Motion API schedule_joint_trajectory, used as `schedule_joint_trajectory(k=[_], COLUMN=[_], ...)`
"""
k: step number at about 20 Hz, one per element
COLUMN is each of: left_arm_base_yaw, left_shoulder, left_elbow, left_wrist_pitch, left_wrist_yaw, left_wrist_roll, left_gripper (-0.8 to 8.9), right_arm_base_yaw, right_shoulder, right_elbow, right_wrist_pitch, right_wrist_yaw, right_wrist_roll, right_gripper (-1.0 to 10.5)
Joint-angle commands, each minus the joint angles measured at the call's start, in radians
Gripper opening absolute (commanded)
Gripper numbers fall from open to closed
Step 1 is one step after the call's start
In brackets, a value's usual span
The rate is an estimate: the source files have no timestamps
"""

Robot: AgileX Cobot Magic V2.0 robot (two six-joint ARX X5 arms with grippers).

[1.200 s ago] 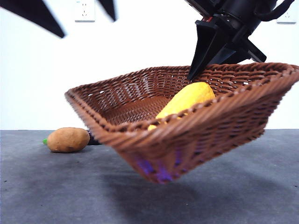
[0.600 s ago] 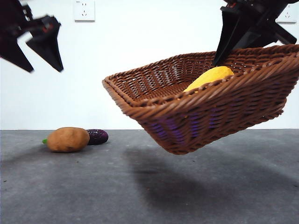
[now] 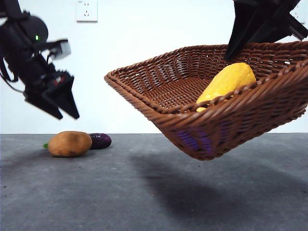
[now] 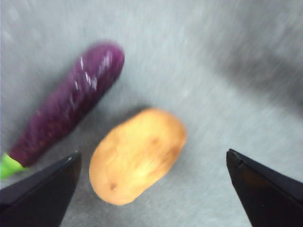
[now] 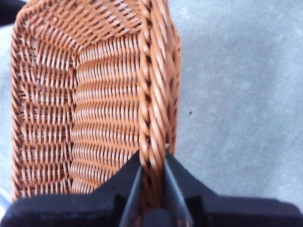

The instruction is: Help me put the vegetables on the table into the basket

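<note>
Front view: potato (image 3: pixel 70 143) hides most of the eggplant (image 3: pixel 100 140).

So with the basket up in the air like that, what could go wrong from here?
1. The basket hangs tilted off the table, held only by the right gripper pinching its rim; it could slip or twist.
2. The yellow vegetable lies loose against the lower wall and might roll out.
3. The left gripper, open above the potato, could nudge the nearby eggplant away.
</note>
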Motion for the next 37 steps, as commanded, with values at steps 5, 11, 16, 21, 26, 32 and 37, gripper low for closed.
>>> schedule_joint_trajectory(k=[5,11,16,21,26,32,37], left_arm_base_yaw=[0.002,0.003,0.001,0.001,0.002,0.001,-0.017], left_shoulder=[0.113,0.160,0.161,0.159,0.126,-0.116,-0.381], left_elbow=[0.000,0.000,0.000,0.000,0.000,0.000,0.000], left_wrist_pitch=[0.077,0.120,0.120,0.090,0.014,-0.026,-0.195], left_wrist_yaw=[0.000,-0.039,-0.049,-0.031,-0.002,0.031,0.070], left_wrist_roll=[0.034,0.029,0.002,-0.060,-0.059,-0.076,-0.087], left_gripper=[5.34,5.18,0.52,-0.06,-0.05,-0.05,-0.05], right_arm_base_yaw=[-0.010,-0.010,-0.010,-0.010,-0.027,-0.084,-0.101], right_shoulder=[-0.007,-0.007,-0.007,-0.006,-0.005,0.006,0.060], right_elbow=[-0.002,-0.002,-0.002,-0.002,-0.003,-0.003,-0.003], right_wrist_pitch=[0.016,0.047,0.049,0.030,0.007,-0.014,-0.019], right_wrist_yaw=[-0.019,-0.021,-0.017,-0.001,0.050,0.049,0.032], right_wrist_roll=[-0.029,-0.026,-0.025,-0.025,-0.017,-0.018,-0.008], right_gripper=[-0.1,-0.1,-0.1,-0.1,-0.1,-0.1,-0.1])
